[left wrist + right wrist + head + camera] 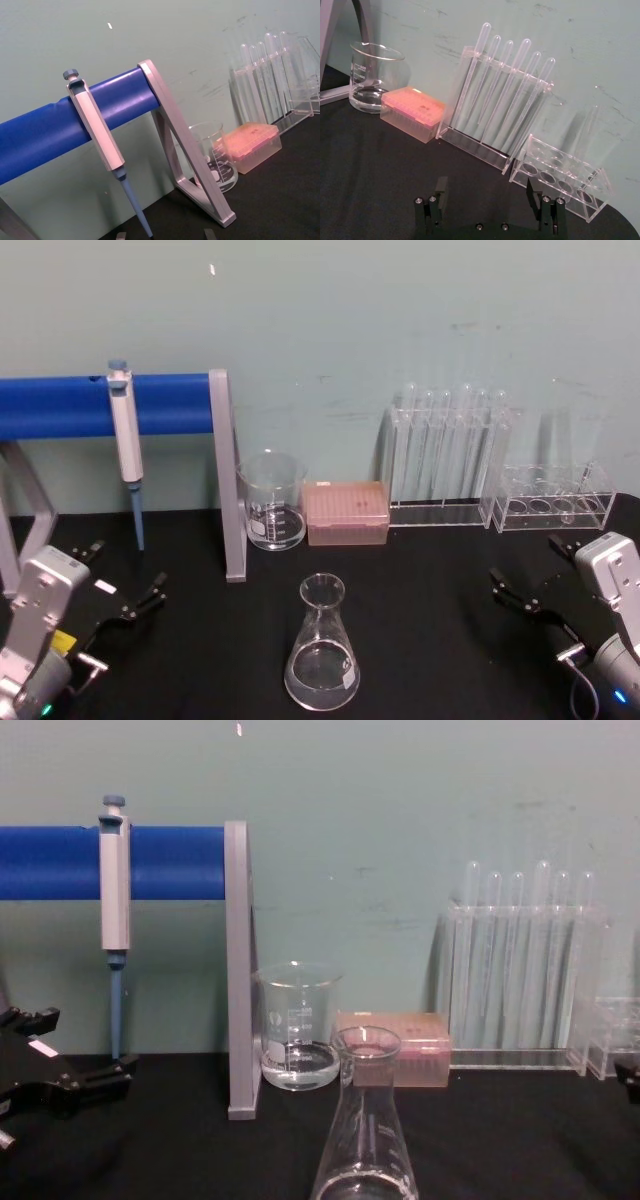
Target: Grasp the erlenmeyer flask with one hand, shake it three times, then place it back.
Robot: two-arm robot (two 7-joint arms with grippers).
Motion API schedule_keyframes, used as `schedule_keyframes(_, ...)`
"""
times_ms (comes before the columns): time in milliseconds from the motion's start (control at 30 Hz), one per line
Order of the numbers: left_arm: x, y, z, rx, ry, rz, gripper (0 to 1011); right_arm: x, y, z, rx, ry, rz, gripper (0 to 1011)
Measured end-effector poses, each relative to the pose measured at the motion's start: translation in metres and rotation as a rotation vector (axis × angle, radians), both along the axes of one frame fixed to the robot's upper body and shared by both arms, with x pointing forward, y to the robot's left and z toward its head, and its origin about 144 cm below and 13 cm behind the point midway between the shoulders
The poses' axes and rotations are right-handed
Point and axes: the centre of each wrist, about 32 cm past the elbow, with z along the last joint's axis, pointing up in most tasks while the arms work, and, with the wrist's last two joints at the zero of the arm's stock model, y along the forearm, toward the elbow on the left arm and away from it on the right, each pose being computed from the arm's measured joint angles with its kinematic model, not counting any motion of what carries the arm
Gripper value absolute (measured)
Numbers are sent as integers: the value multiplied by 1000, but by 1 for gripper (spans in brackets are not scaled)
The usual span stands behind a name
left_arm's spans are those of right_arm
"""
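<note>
Erlenmeyer flask (322, 660) stands upright at the front centre of the black tabletop (430, 640), untouched. Left end effector (128, 570): fingers spread, empty. Right end effector (530, 565): likewise. Glass judged light, rigid, slippery and breakable; the narrow neck offers the surest hold. Beaker (272, 502) stands behind.

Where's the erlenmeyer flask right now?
In the head view the erlenmeyer flask stands upright front and centre on the black table, nearer than the beaker and pink tip box, between the left gripper and right gripper, untouched.
</note>
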Motion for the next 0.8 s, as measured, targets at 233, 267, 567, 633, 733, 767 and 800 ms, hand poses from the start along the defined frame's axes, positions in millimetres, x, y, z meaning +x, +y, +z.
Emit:
schedule_keyframes(233,0,0,0,0,0,0,1001,0,0,0,0,0,0,1000)
schedule_keyframes(267,0,0,0,0,0,0,1001,0,0,0,0,0,0,1000)
schedule_keyframes(567,0,0,0,0,0,0,1001,0,0,0,0,0,0,1000)
schedule_keyframes(633,0,0,0,0,0,0,1001,0,0,0,0,0,0,1000)
schedule_keyframes(733,0,0,0,0,0,0,1001,0,0,0,0,0,0,1000)
schedule_keyframes(767,0,0,0,0,0,0,1001,0,0,0,0,0,0,1000)
schedule_keyframes(800,0,0,0,0,0,0,1001,0,0,0,0,0,0,1000)
